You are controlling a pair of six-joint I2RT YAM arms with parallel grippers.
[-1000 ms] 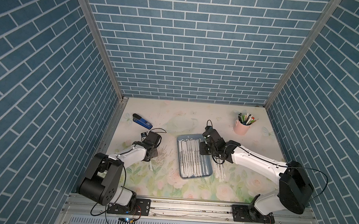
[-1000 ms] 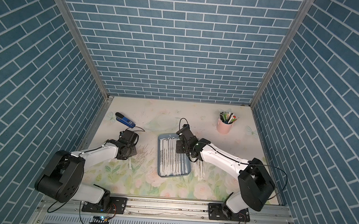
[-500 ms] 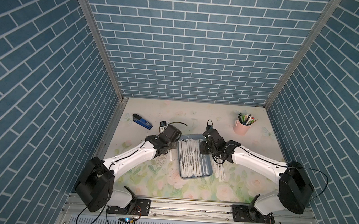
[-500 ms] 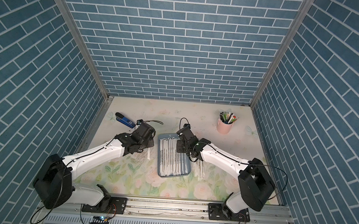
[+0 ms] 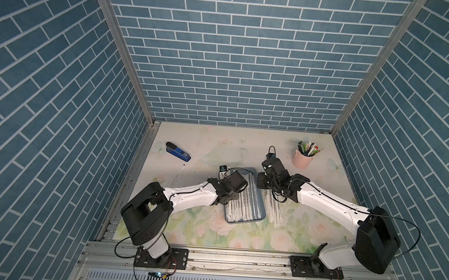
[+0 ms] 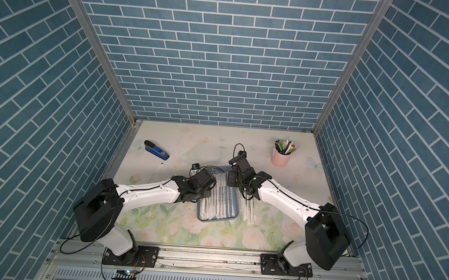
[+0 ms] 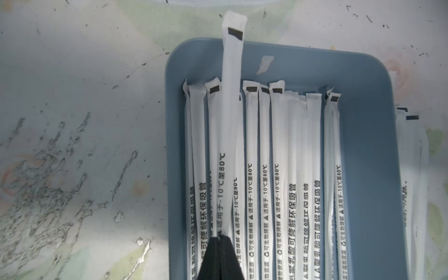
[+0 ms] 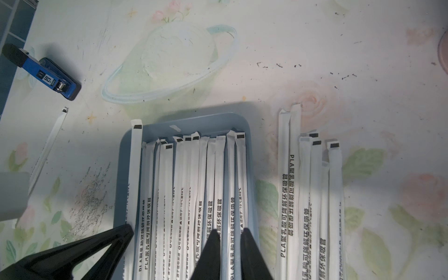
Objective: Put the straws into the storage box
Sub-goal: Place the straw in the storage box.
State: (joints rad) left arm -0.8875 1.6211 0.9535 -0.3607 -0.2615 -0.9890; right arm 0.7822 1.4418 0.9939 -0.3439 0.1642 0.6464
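Note:
The storage box (image 5: 244, 222) is a blue-grey tray in mid table, also seen in the left wrist view (image 7: 363, 169) and the right wrist view (image 8: 194, 121). Several white-wrapped straws (image 5: 243, 206) lie lengthwise in it. My left gripper (image 7: 221, 238) is shut on one straw (image 7: 230, 121) above the tray's left side; its far end reaches past the far rim. My right gripper (image 8: 230, 231) hovers over the tray's right side, fingers a narrow gap apart, gripping nothing that I can see. More straws (image 5: 273, 211) lie on the table right of the tray.
A single straw (image 5: 179, 174) lies on the table left of the tray. A blue-and-black stapler (image 5: 178, 151) sits at the back left and a pink cup of pens (image 5: 301, 161) at the back right. A paper scrap (image 7: 265, 64) lies in the tray.
My left arm has swung from the left side of the table to above the tray, carrying a straw. The right arm has shifted a little to the right.

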